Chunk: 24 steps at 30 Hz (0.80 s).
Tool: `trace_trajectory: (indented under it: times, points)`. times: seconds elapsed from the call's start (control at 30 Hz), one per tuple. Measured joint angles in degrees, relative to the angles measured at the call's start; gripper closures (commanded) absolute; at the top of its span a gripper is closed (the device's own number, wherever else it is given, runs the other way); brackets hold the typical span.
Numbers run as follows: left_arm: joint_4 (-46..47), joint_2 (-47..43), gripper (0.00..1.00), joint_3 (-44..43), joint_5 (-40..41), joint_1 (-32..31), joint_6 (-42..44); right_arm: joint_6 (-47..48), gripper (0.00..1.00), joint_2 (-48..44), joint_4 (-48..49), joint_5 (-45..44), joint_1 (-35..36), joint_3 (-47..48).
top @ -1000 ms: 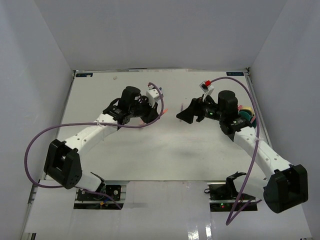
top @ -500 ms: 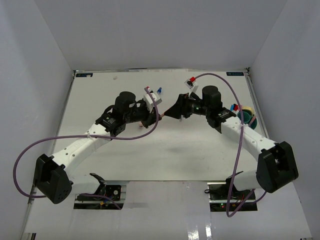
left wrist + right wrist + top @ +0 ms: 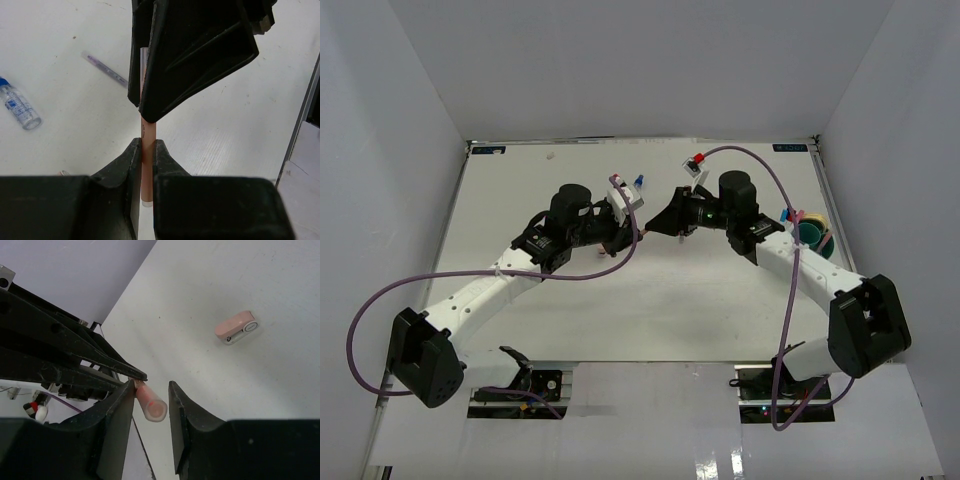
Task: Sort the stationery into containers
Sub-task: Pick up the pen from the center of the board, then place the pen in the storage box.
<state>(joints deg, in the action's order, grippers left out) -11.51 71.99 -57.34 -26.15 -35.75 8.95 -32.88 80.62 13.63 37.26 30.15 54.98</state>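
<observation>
A thin pink pen (image 3: pixel 148 145) stands between the fingertips of my left gripper (image 3: pixel 146 144), which is shut on it above the table's middle (image 3: pixel 626 234). My right gripper (image 3: pixel 151 390) has come up to it from the right (image 3: pixel 662 226), its jaws either side of the pen's translucent pink end (image 3: pixel 153 406). That end touches one jaw, and a gap shows at the other. The round teal container (image 3: pixel 814 233) sits at the right edge behind the right arm, with coloured stationery in it. A small blue-capped clear bottle (image 3: pixel 18 105) and a thin purple pen (image 3: pixel 105 70) lie on the table.
A small pinkish block with a white end (image 3: pixel 237 326) lies on the table beyond the right gripper. White walls close in the table on three sides. Purple cables loop off both arms.
The right gripper has swung left to meet the left gripper and its jaws have narrowed around the pen's end. The left arm shifted a little left early on, still holding the pen.
</observation>
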Motion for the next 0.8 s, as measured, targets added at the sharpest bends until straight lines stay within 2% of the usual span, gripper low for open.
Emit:
trace_trajectory:
  times: [0.1,0.17,0.27,0.3,0.33,0.43,0.47,0.57,0.67,0.8]
  points:
    - [0.0,0.0,0.87,0.2,0.2,0.0,-0.2,-0.5,0.75,0.3,0.4,0.5,0.3,0.0]
    - [-0.1,0.0,0.80,0.4,0.4,0.0,-0.2,-1.1,0.85,0.3,1.0,1.0,0.3,0.0]
    - [0.0,0.0,0.67,0.6,0.5,0.0,-0.2,-1.1,0.91,0.3,1.2,1.0,0.6,0.0]
    - [0.0,0.0,0.61,0.6,0.8,0.0,-0.3,-0.9,0.92,0.3,1.2,0.8,0.7,0.0]
    - [0.0,0.0,0.49,0.6,1.1,0.0,-0.3,-0.5,0.92,0.2,1.0,0.4,0.7,0.0]
    - [0.2,0.0,0.33,0.6,2.2,0.0,-1.0,0.9,0.92,-0.3,-0.7,-1.5,0.4,0.0]
    - [0.2,0.0,0.22,0.6,2.7,0.0,-1.4,1.8,0.92,-0.8,-1.9,-2.9,0.2,0.0]
    - [0.1,0.0,0.10,0.6,4.9,0.0,-2.4,4.6,0.92,-3.2,-7.2,-8.5,-1.5,0.0]
    - [-0.1,0.4,0.02,0.6,8.5,0.0,-4.0,8.0,0.92,-7.2,-13.5,-16.2,-5.2,-0.5]
    - [-1.5,2.2,0.02,-0.1,15.8,0.0,-7.1,12.0,0.92,-12.9,-21.2,-28.4,-12.8,-0.8]
